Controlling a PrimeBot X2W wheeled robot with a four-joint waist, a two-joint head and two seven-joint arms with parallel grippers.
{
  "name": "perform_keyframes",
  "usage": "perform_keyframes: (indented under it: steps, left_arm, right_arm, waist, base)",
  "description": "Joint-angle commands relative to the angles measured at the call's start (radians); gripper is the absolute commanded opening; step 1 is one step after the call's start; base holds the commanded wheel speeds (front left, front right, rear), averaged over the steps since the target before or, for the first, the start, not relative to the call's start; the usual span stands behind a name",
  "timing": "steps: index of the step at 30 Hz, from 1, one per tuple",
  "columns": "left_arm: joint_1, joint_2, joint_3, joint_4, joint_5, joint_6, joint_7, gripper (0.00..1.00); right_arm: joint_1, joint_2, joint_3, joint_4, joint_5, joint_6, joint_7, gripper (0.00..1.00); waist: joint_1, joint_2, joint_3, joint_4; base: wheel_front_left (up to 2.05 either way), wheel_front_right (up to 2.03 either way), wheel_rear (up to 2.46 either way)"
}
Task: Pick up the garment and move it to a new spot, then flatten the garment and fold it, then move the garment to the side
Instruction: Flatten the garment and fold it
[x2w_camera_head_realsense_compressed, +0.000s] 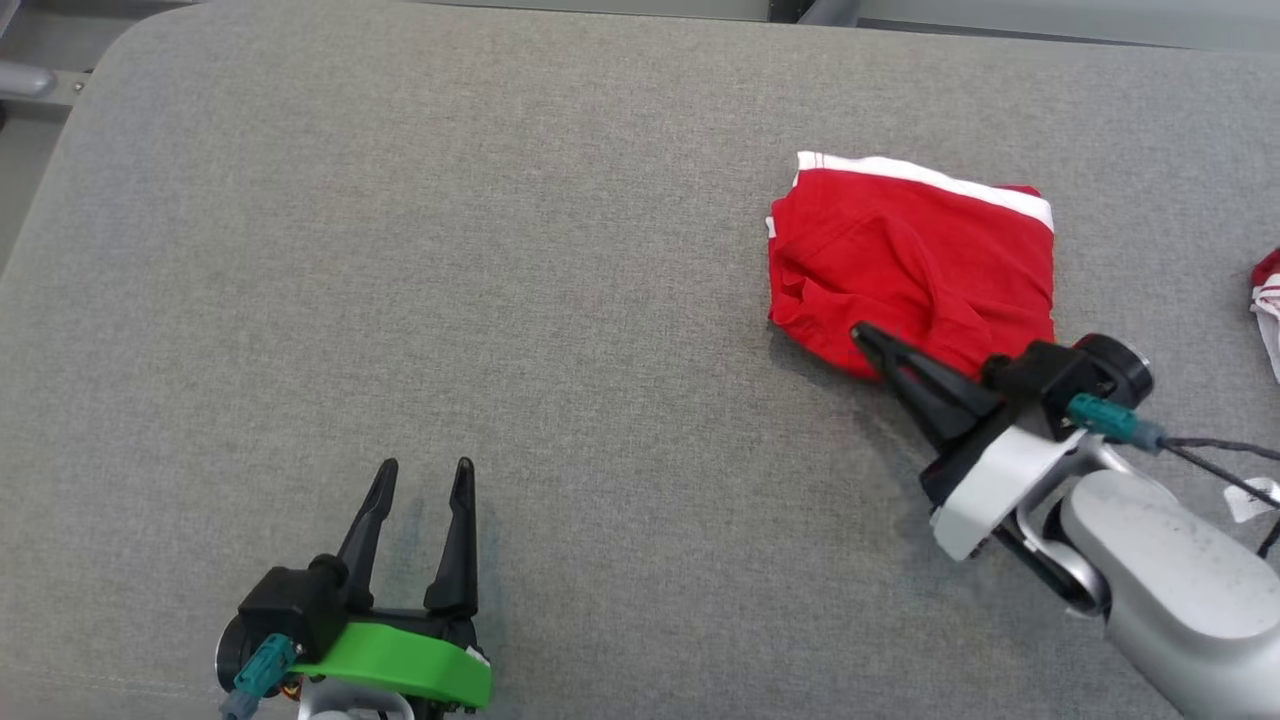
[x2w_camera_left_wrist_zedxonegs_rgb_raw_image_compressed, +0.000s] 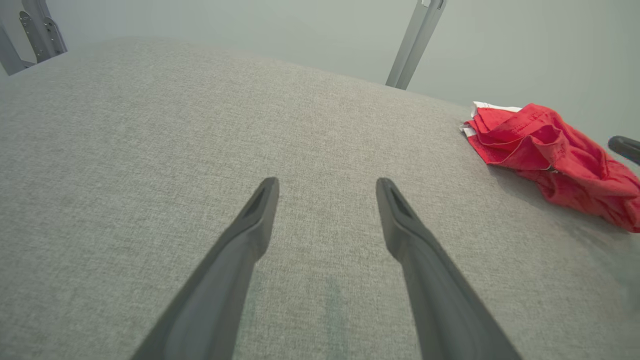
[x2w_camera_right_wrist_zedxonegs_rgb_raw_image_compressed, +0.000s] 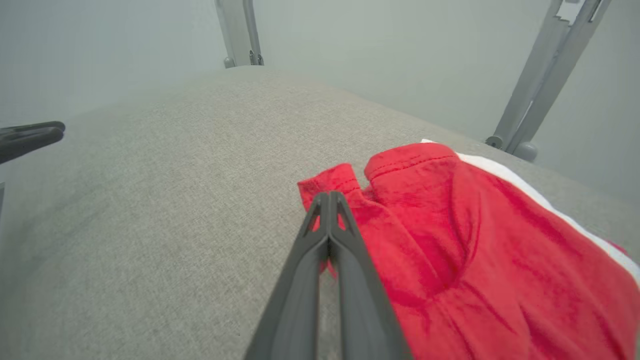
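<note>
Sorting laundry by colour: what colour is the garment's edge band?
The band is white, garment red; best in head view.

Left tool (x2w_camera_head_realsense_compressed: 426, 462): black fingers (x2w_camera_head_realsense_compressed: 456, 540), green collar (x2w_camera_head_realsense_compressed: 400, 660)

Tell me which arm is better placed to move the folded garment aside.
Right. The right end effector is shut and empty above the red garment's near edge; the left end effector sits open, well away.

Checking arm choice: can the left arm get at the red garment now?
Probably, by a long reach: nothing lies between the open left gripper and the red garment, though the right gripper hovers shut and empty over its near edge.
</note>
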Motion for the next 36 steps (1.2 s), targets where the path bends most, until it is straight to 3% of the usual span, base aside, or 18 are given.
perform_keyframes:
  steps: [1, 5, 15, 22, 36]
  left_arm:
    - [0.004, 0.001, 0.003, -0.008, -0.001, 0.002, -0.003, 1.00]
    - [-0.023, 0.001, -0.006, -0.013, 0.007, -0.003, -0.003, 1.00]
    - [-0.071, 0.001, -0.040, -0.010, 0.012, -0.008, -0.003, 1.00]
    - [-0.079, 0.001, -0.047, -0.005, 0.002, 0.001, -0.003, 1.00]
    - [-0.047, 0.001, -0.037, 0.003, 0.000, 0.005, -0.003, 1.00]
  right_arm:
    - [0.013, -0.021, -0.040, -0.006, -0.005, -0.001, -0.002, 0.00]
    - [-0.030, -0.059, -0.112, 0.022, -0.024, -0.001, -0.002, 0.00]
    - [-0.176, -0.095, -0.145, 0.184, -0.009, -0.001, -0.002, 0.00]
    - [-0.249, -0.074, -0.086, 0.294, 0.002, -0.001, -0.002, 0.00]
    - [-0.173, -0.030, 0.029, 0.242, 0.022, -0.001, -0.002, 0.00]
  waist:
    - [0.0000, 0.0050, 0.010, -0.011]
    - [0.0000, 0.0050, 0.046, -0.013]
    - [0.0000, 0.0050, 0.137, 0.031]
    - [0.0000, 0.0050, 0.157, 0.068]
    - [0.0000, 0.0050, 0.084, 0.053]
  base:
    - [0.00, 0.00, 0.00]
    - [0.00, 0.00, 0.00]
    - [0.00, 0.00, 0.00]
    - [0.00, 0.00, 0.00]
    - [0.00, 0.00, 0.00]
